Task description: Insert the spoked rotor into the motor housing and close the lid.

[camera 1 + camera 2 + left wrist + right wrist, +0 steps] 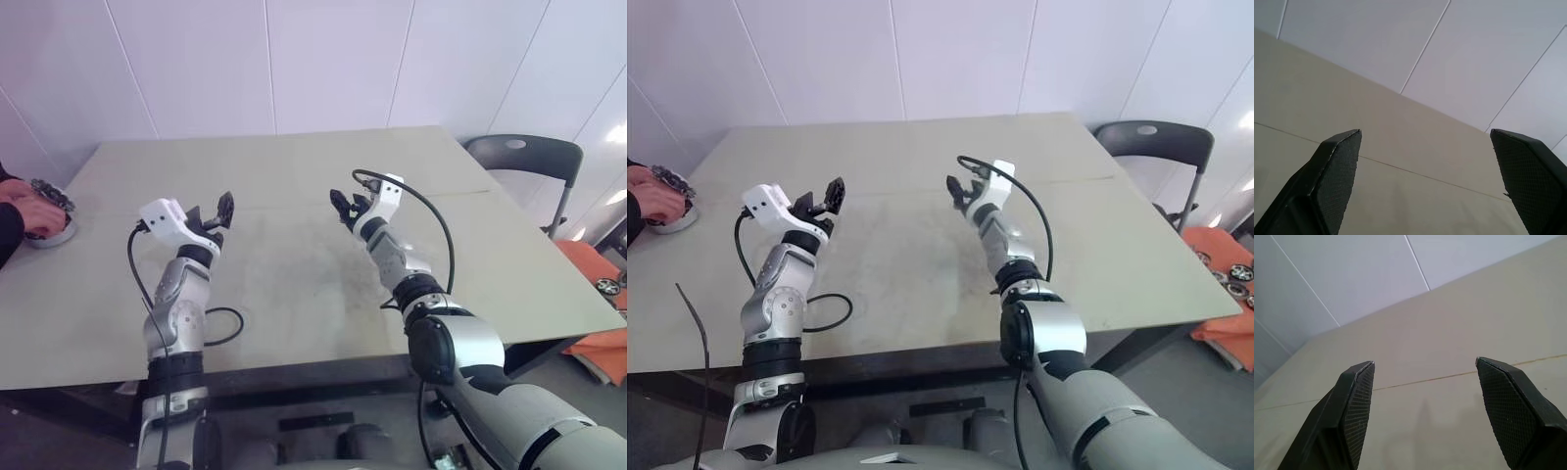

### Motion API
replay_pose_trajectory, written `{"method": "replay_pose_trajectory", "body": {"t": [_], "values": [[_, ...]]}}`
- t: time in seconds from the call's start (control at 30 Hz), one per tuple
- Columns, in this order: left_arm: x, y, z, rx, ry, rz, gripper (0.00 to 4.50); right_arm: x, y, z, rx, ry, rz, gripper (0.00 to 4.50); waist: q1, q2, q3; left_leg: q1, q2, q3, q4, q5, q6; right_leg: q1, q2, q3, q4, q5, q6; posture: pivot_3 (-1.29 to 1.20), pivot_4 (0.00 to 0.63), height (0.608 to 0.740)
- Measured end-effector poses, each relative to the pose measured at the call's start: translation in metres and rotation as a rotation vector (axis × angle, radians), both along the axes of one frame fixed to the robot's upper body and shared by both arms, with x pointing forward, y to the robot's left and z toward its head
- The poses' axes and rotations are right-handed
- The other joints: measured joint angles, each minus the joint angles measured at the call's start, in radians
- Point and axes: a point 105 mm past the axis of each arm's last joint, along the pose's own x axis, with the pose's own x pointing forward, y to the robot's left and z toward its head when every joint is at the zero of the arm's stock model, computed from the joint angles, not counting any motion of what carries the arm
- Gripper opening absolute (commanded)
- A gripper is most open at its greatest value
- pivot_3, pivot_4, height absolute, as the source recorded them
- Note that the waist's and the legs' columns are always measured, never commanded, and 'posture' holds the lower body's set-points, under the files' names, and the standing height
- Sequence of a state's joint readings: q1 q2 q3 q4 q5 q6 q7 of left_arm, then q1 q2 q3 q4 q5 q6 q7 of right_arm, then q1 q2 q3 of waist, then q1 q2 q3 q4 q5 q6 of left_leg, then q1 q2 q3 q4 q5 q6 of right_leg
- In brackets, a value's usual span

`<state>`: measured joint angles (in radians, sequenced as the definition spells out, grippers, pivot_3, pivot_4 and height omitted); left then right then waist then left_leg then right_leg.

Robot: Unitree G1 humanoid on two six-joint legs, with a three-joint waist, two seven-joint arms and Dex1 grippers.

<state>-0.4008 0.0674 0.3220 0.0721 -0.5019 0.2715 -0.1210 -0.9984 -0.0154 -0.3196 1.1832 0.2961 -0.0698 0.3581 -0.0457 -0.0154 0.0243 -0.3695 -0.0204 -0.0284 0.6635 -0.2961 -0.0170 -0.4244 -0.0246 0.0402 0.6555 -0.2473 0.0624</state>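
Both arms hover over the middle of the beige table (294, 166). My left gripper (221, 217) is open, its fingers wide apart with nothing between them. My right gripper (343, 208) also stands open and empty, pointing level toward the far wall. At the table's far left edge a person's hand (27, 213) rests on a squat grey round part, apparently the motor housing (51, 236). A dark notched-edge disc, apparently the lid (53, 195), shows just behind the hand. The spoked rotor is out of view.
A dark chair (524, 157) stands beyond the table's right far corner. On the right, off the table, lie orange things (1225, 245) with small round parts (1234, 271) on them. A black cable (225, 328) loops on the table near my left arm.
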Motion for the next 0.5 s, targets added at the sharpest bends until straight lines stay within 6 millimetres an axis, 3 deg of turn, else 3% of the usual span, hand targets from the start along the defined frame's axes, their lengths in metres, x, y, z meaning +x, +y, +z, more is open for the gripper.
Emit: {"method": "replay_pose_trajectory", "body": {"t": [0.5], "values": [[0.0022, -0.0054, -0.0001, 0.004, 0.0, -0.022, 4.48, 0.0, 0.0013, -0.0022, 0.0, 0.016, -0.013, 3.46, 0.001, 0.0, 0.0, 0.0, 0.0, 0.0, 0.0, 0.0, 0.0, 0.0, 0.0, 0.0, 0.0, 0.0, 0.0, 0.0, 0.0, 0.74]]}}
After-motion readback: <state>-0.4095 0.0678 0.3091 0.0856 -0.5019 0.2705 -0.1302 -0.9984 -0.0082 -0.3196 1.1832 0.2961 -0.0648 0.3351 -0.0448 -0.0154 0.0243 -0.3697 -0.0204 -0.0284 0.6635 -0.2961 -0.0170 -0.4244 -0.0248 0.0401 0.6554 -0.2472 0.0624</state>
